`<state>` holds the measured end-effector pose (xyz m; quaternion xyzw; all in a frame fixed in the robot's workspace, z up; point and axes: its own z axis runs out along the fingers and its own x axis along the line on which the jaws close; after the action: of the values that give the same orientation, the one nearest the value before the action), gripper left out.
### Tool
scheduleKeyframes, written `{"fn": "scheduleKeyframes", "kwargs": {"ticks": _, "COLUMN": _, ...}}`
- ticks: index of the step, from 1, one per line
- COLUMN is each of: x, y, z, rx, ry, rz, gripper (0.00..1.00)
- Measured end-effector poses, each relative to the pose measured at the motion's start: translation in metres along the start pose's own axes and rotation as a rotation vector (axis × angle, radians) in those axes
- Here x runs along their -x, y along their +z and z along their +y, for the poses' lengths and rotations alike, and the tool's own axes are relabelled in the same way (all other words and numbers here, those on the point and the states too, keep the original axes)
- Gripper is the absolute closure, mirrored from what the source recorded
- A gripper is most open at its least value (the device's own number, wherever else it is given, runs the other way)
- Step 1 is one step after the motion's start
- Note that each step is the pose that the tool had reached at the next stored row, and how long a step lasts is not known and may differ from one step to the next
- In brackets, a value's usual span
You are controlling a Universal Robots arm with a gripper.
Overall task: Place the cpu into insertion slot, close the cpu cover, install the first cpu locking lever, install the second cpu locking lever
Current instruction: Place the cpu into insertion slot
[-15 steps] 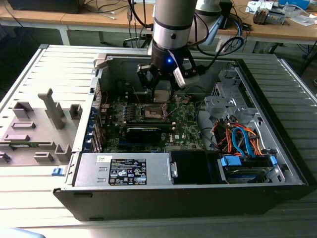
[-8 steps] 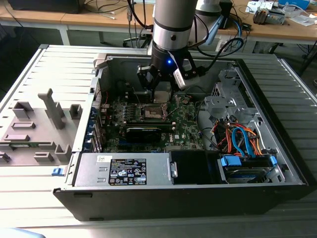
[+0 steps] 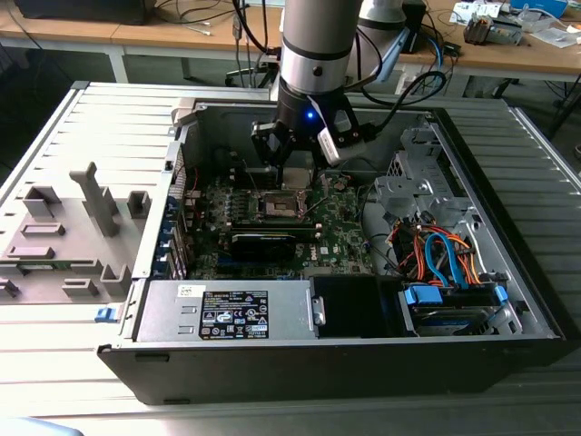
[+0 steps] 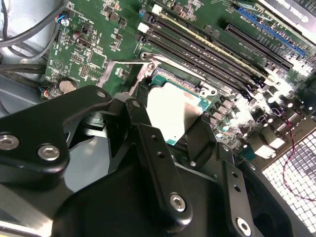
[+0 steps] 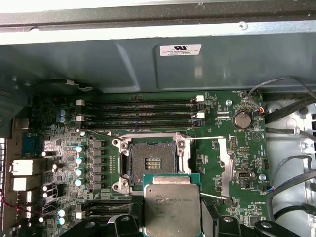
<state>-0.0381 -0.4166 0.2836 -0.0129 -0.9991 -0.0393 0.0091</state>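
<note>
One socket, square with a dark centre and silver rim, lies open on the green board. One chip, flat and square, grey metal top with a green edge, is clamped between the gripper's two black fingers, not seated in the socket.

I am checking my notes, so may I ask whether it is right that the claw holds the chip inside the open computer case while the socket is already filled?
Not quite: the socket is empty, its dark centre bare in the first wrist view. The rest stands: the claw holds the chip inside the open computer case.
</note>
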Motion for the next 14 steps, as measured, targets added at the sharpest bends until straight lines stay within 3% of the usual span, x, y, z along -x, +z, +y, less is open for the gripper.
{"fn": "scheduleKeyframes", "kwargs": {"ticks": 5, "x": 0.0001, "y": 0.0002, "z": 0.0, "rx": 0.0003, "ry": 0.009, "rz": -0.0008, "gripper": 0.45}}
{"fn": "scheduleKeyframes", "kwargs": {"ticks": 14, "x": 0.0, "y": 0.0004, "z": 0.0, "rx": 0.0017, "ry": 0.08, "rz": -0.0063, "gripper": 0.45}}
